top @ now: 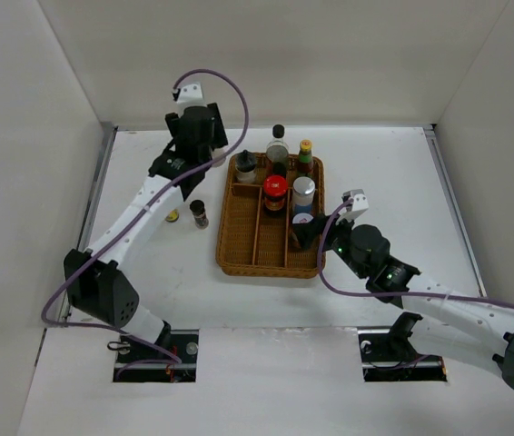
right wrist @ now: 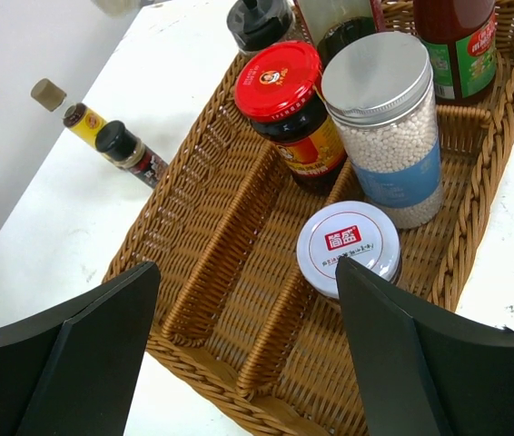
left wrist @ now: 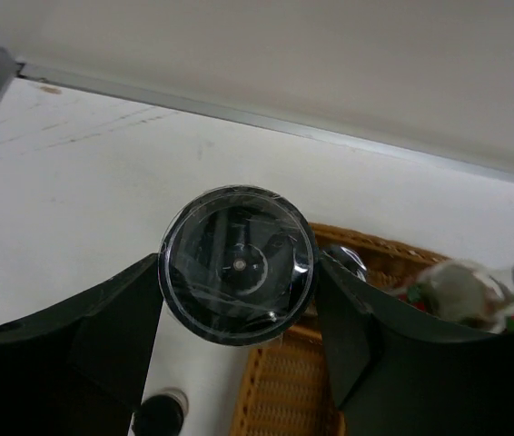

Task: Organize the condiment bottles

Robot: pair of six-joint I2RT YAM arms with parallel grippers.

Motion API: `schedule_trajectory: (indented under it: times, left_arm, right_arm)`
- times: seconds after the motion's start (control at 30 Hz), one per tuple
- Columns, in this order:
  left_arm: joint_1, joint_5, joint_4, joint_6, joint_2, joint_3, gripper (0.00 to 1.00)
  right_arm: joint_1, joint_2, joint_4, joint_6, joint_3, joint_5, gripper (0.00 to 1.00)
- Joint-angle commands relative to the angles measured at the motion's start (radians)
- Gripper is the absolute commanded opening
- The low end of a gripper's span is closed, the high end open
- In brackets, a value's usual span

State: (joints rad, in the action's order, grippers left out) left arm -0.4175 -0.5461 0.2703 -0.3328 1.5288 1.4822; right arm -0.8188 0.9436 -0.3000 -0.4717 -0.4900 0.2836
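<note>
Left gripper (left wrist: 237, 300) clamped on a black-capped jar (left wrist: 237, 263) beside the wicker basket (top: 239, 245); right gripper (right wrist: 248, 345) jaws apart above it

Woven wicker basket (right wrist: 204, 238), rough; silver-lidded jar (right wrist: 386, 127), clear, glossy.

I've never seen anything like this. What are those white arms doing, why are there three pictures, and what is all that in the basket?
Two robot arms are bolted to a white table. One picture looks down from above; the other two come from cameras on each wrist. The left gripper is closed on a dark round bottle at the wicker basket's far left corner. The right gripper is open and empty above the basket. Inside stand a red-capped jar, a silver-lidded jar of white beads, a white-lidded jar and others. Two small bottles remain outside on the table.
</note>
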Motion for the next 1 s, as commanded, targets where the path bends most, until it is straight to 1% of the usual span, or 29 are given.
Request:
schedule_trajectory:
  times: [0.0,0.1,0.27,0.43,0.6,0.8,0.97]
  left_arm:
    - [-0.071,-0.038,-0.083,0.001,-0.091,-0.055,0.46]
    - [-0.129,-0.069,-0.095,-0.002,-0.127,-0.120,0.46]
    - [-0.183,-0.086,-0.108,-0.044,-0.153,-0.215,0.47]
    - [-0.230,-0.069,-0.199,-0.077,-0.108,-0.304,0.47]
    - [-0.257,-0.066,-0.259,-0.068,-0.036,-0.306,0.47]
    - [-0.266,-0.074,-0.267,-0.061,0.059,-0.286,0.48]
    - [-0.286,-0.100,-0.321,-0.064,0.100,-0.322,0.49]
  right_arm:
    - [0.004,-0.020,-0.048,-0.004,0.007,0.011,0.86]
    - [0.004,-0.034,-0.051,-0.004,0.010,0.014,0.86]
    - [0.011,-0.034,-0.048,-0.005,0.011,0.014,0.86]
    - [0.016,-0.028,-0.051,-0.008,0.011,0.014,0.86]
    - [0.016,-0.022,-0.053,-0.008,0.013,0.014,0.86]
    - [0.017,-0.028,-0.054,-0.008,0.014,0.015,0.86]
    - [0.017,-0.029,-0.057,-0.008,0.016,0.017,0.86]
